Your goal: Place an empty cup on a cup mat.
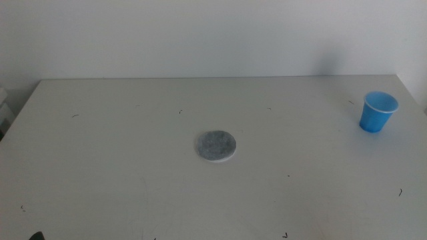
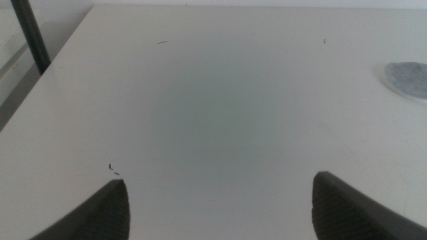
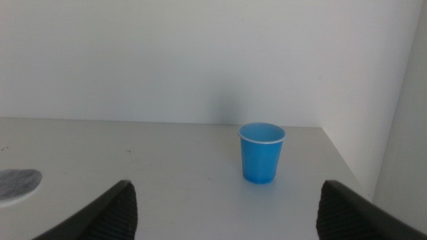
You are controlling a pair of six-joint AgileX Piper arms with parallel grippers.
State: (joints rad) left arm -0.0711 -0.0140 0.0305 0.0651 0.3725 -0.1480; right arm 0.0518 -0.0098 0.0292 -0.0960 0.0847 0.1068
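Note:
A small blue cup (image 1: 378, 111) with a pale rim stands upright near the table's far right edge; the right wrist view shows the cup (image 3: 261, 153) empty, ahead of my right gripper (image 3: 223, 200), whose jaws are spread wide with nothing between them. The cup mat (image 1: 215, 145), a flat speckled grey disc with a white edge, lies at the table's middle, well left of the cup. An edge of the mat (image 2: 407, 78) shows in the left wrist view. My left gripper (image 2: 220, 200) stands open over bare table at the near left. Only a fingertip of my left gripper reaches into the middle view.
The white table (image 1: 133, 167) carries only small dark specks. A white wall runs along the back. A dark post (image 2: 30, 37) stands beyond the table's left edge. The table's right edge (image 3: 347, 167) lies close beside the cup.

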